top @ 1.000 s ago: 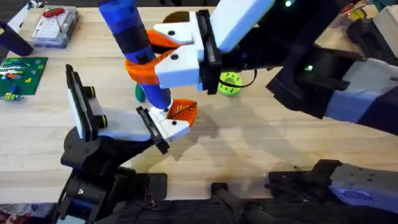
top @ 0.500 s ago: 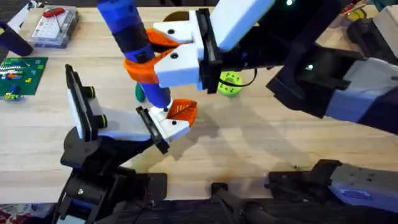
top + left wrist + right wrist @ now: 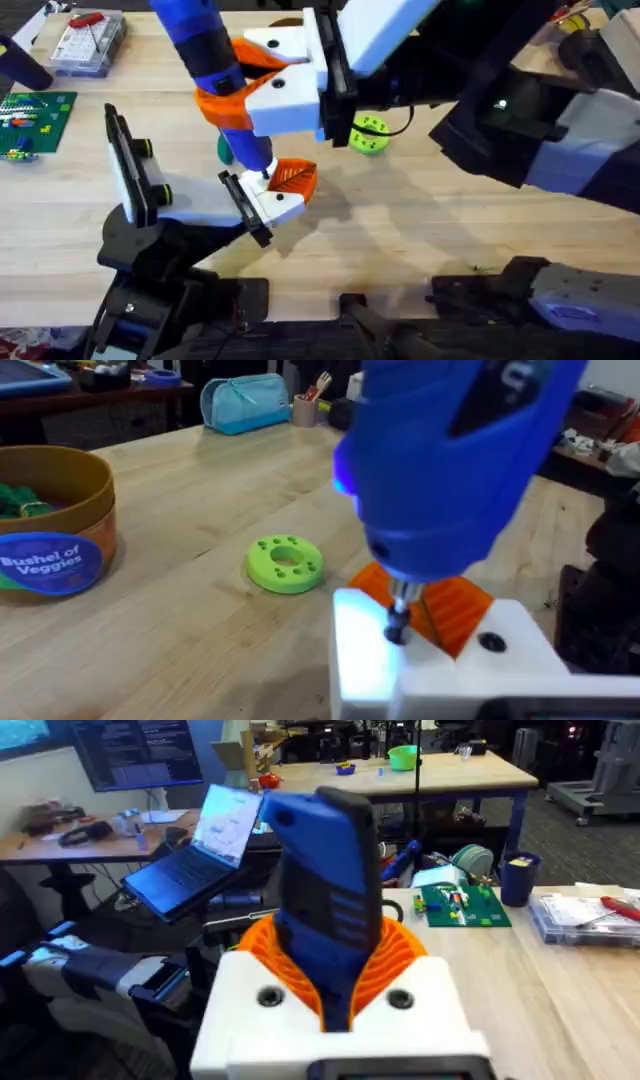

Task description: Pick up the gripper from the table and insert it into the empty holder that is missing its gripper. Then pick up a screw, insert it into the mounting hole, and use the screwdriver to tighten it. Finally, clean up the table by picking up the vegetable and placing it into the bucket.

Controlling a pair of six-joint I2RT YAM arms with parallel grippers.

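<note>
One claw (image 3: 262,75) round the screwdriver (image 3: 205,65)

Even, bright indoor light falls from above — soft grey shadows pool on the desk (image 3: 420,235) under the arms. The screwdriver (image 3: 450,460) looms blurred near the left wrist lens — a white glare burns below its bit.

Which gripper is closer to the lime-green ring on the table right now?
Right. The right gripper, clamped on the screwdriver, sits just beside the ring. The left gripper is farther off, toward the near table edge, under the screwdriver's bit.
</note>
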